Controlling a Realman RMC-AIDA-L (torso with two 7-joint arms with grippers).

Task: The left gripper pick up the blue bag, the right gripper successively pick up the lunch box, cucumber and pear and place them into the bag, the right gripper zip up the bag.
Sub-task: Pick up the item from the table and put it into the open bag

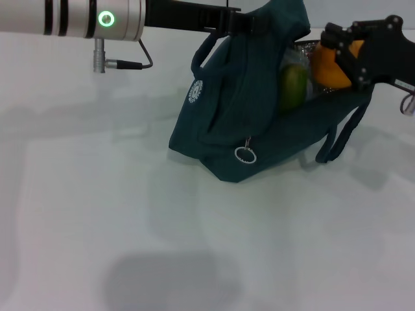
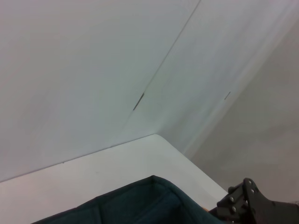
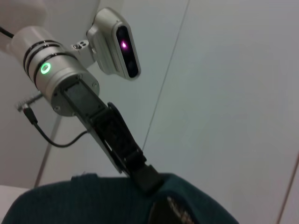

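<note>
Because the left gripper [image 1: 249, 24] is clamped on the top edge of the blue bag [image 1: 227, 129], the bag hangs half-lifted off the white table [image 1: 97, 214] with its mouth turned toward the right arm, which looks like the point of the hold. Right gripper [image 1: 343, 55] sits at that mouth, fingers closed around the orange pear [image 1: 329, 70], apparently not yet released. Cucumber [image 1: 293, 87] already lies inside against the foil lining; lunch box not visible; zipper ring [image 1: 245, 155] hangs untouched, so zipping remains.
</note>
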